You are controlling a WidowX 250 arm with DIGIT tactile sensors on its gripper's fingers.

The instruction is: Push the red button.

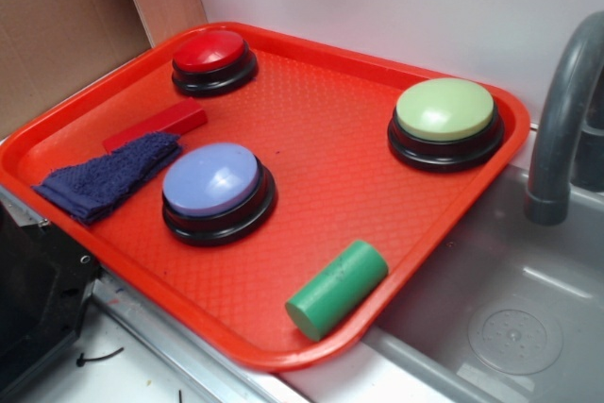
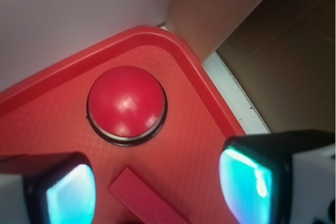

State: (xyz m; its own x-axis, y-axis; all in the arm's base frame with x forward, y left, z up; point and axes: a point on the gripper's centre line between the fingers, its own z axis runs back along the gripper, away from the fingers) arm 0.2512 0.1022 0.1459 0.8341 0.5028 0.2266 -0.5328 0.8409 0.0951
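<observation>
1. A red plastic tray [image 1: 311,129] fills most of the exterior view, lying at an angle beside a grey sink basin [image 1: 528,318] at lower right, with a grey faucet [image 1: 562,129] curving up the right edge of the frame.
2. The red button [image 1: 213,58], glossy and domed on a black round base, sits in the tray's upper-left corner, near the rim and well apart from the other two buttons.
3. A blue-lavender domed button [image 1: 217,191] sits left of centre in the lower half of the frame; a pale green domed button [image 1: 445,122] sits at centre right, close to the tray's far rim.
4. A flat red rectangular block [image 1: 156,126] lies between the red button and a crumpled dark blue cloth [image 1: 109,176], which touches or nearly touches the lavender button's left side.
5. A green cylinder [image 1: 337,288] lies on its side near the tray's lower edge.
6. In the wrist view, the gripper [image 2: 157,190] hangs above the tray with its jaws spread wide and nothing between them; the two fingers [image 2: 71,195] appear at lower left and lower right of that frame, their pads glowing teal.
7. From that view the red button [image 2: 126,104] sits left of centre, clear of both fingers, with the tip of the red block [image 2: 142,195] showing at the bottom between them.
8. Brown cardboard [image 2: 273,51] stands beyond the tray corner at upper right.
</observation>
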